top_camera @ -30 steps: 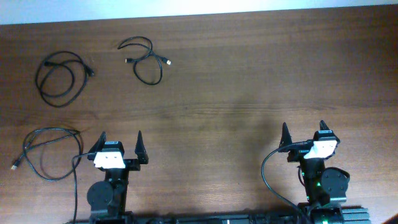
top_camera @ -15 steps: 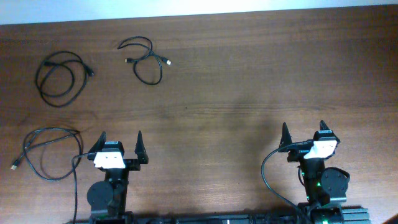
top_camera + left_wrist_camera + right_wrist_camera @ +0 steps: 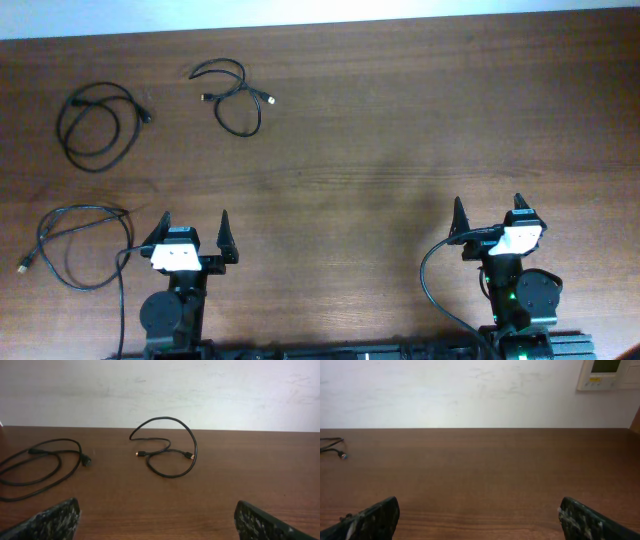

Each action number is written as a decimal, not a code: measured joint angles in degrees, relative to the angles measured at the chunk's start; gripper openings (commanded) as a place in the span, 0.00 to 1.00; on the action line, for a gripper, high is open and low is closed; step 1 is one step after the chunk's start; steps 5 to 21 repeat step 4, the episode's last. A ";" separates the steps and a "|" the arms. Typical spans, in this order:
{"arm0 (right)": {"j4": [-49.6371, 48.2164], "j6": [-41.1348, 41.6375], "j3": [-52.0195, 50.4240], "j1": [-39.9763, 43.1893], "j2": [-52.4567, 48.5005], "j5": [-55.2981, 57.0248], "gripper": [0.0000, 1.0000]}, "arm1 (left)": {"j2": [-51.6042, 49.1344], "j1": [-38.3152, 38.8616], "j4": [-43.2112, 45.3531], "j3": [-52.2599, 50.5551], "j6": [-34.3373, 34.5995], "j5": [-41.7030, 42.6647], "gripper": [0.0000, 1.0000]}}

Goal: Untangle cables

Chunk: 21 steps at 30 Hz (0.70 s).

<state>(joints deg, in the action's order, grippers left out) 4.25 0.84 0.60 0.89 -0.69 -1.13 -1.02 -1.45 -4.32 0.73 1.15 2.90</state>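
Observation:
Three thin black cables lie apart on the brown table. One loose loop is at the far left, also in the left wrist view. A second cable with small plug ends lies far centre-left, seen in the left wrist view; a cable end shows at the right wrist view's left edge. A third cable with a light-coloured tip lies near left, beside the left arm. My left gripper is open and empty near the front edge. My right gripper is open and empty at the front right.
The wooden table ends at a white wall at the far side. A wall panel hangs at the upper right. A thick black wire curves by the right arm's base.

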 measured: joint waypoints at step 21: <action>0.00 -0.02 0.00 0.00 0.00 0.00 0.99 | 0.00 0.00 0.00 0.00 0.00 0.00 0.99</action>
